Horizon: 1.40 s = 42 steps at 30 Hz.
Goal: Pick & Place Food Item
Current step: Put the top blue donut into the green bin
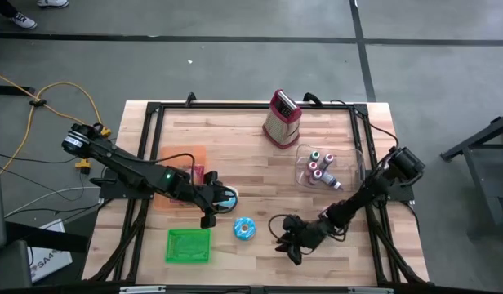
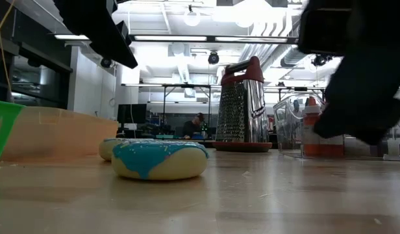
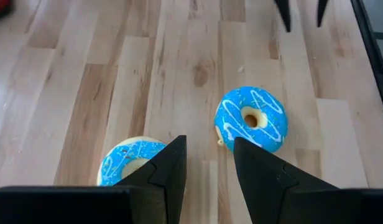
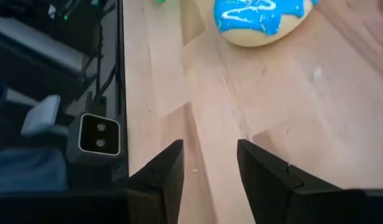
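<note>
1. Two blue-iced doughnuts on the tabletop (image 1: 260, 171). The near doughnut (image 3: 252, 118) lies flat just ahead of the left tool (image 3: 209, 163); the second doughnut (image 3: 130, 163) sits right under and beside that tool's fingers, partly hidden.
2. Left tool: fingers apart, a narrow gap, nothing between them. Right tool (image 4: 209, 167): same, apart and empty, low over bare wood, with the near doughnut ahead of it across the boards.
3. Handling, my read: a light, ring-shaped item, probably a toy or soft dough, so it weighs little and may squash or skid if pinched hard. The icing looks glossy, so the top face is likely the slick part.
4. Where to grip: across one side of the ring, one finger in the hole and one on the outer edge. Both gaps look too narrow to span the whole ring.
5. Risk: approaching low and level shoves it along the wood instead of trapping it.
6. Green tray (image 1: 189, 245) near the left tool looks like a plausible drop spot; can't confirm.
</note>
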Available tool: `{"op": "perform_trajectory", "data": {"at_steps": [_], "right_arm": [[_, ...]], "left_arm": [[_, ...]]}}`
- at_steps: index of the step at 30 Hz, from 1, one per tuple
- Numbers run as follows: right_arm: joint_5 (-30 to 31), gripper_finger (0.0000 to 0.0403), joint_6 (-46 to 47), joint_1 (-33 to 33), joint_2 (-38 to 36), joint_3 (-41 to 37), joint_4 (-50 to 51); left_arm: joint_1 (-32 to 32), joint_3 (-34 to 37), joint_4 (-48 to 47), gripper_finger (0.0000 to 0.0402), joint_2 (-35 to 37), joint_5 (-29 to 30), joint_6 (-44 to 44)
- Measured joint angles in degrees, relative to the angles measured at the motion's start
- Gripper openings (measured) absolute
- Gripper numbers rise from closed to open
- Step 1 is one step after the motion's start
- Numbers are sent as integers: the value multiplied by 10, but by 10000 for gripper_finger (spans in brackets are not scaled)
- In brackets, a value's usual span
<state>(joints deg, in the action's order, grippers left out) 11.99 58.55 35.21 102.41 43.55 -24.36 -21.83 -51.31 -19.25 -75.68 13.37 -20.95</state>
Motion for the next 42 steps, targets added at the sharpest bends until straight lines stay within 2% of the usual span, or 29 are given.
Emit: {"op": "perform_trajectory", "data": {"at_steps": [5,9,13,19,23,27,42], "right_arm": [[-75,138,-44,-53,-15,0,4],[-120,138,-97,-96,-59,0,21],[-155,138,-163,-146,-126,0,102],[-157,138,-249,-211,-212,0,221],[-183,138,-308,-236,-255,0,237],[-181,138,-334,-255,-290,0,246],[-162,138,-345,-271,-304,0,236]], "left_arm": [[-9,0,0,129,0,0,-1],[-15,0,0,129,0,0,6],[-17,0,-4,129,0,-1,21],[-17,0,-6,129,0,-10,36],[-17,0,-6,129,0,-11,36],[-17,0,-11,129,0,-11,36],[-17,0,-16,129,1,-11,38]]}}
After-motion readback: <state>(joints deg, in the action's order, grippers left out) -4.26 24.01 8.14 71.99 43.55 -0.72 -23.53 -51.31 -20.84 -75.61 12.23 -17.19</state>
